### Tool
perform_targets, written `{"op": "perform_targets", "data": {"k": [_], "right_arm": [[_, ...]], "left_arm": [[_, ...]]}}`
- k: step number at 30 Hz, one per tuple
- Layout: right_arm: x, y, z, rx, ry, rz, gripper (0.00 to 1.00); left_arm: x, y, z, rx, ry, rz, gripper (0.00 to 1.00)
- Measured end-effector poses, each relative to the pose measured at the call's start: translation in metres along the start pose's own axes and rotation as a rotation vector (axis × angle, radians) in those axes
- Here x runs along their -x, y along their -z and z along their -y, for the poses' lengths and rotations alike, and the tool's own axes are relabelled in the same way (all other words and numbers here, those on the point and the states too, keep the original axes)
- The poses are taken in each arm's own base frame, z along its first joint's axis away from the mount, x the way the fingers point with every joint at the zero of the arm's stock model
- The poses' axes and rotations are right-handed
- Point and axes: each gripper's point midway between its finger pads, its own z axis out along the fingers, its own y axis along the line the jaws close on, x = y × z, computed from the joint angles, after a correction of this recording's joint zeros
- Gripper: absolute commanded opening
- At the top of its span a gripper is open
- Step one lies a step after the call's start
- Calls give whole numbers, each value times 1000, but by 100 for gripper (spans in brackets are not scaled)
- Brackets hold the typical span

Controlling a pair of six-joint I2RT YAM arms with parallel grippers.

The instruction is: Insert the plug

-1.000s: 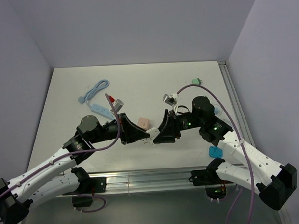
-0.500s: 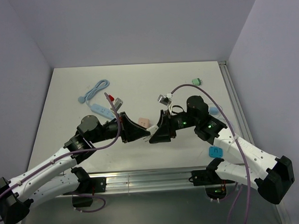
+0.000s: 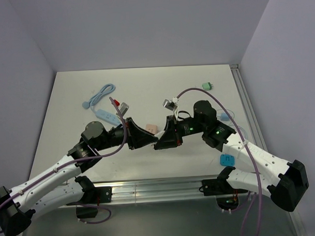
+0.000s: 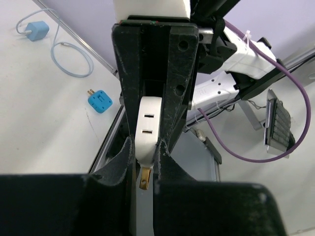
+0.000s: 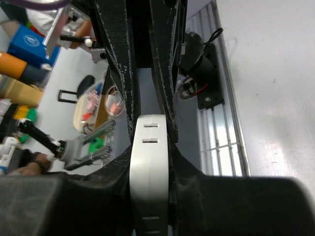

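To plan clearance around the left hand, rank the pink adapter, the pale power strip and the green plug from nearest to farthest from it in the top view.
1. The pink adapter, just behind the left hand.
2. The pale power strip, farther back on the left.
3. The green plug, far back on the right.

— Centre front of the desk [image 3: 146, 87]?
— My left claw [image 3: 150, 141] and right claw [image 3: 162, 142], tip to tip, plug [image 4: 147, 129] between both.
— Behind?
— Cube [image 3: 151, 129], just beyond. Cable [image 3: 100, 94] rear left, strip [image 3: 107, 115] just before it; connector [image 3: 207, 86] rear right; charger [image 3: 227, 159] front right.
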Motion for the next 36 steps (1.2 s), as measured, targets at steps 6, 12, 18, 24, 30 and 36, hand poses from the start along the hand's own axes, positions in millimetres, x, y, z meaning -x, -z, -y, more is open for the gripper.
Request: {"op": "perform_targets", "data": {"k": [6,12,18,24,30,36], "right_arm": [[6,0,4,-50,14,12,0],[11,4,36,-256,-24,55,0],[15,20,76,-516,-77,92,0],[32,24,122,-725,-148,76,0],[23,39,174,-881,-270,51,0],[14,55,207,-991,-350,46,0]], "left_arm": [[4,2,-5,39,15,29,36],[17,23,-60,379,69,160,77],[22,52,-113,684,124,257,67],[14,58,-163,864,176,277,26],[5,58,-210,987,209,280,0],[-19,49,-259,1120,232,192,0]]}}
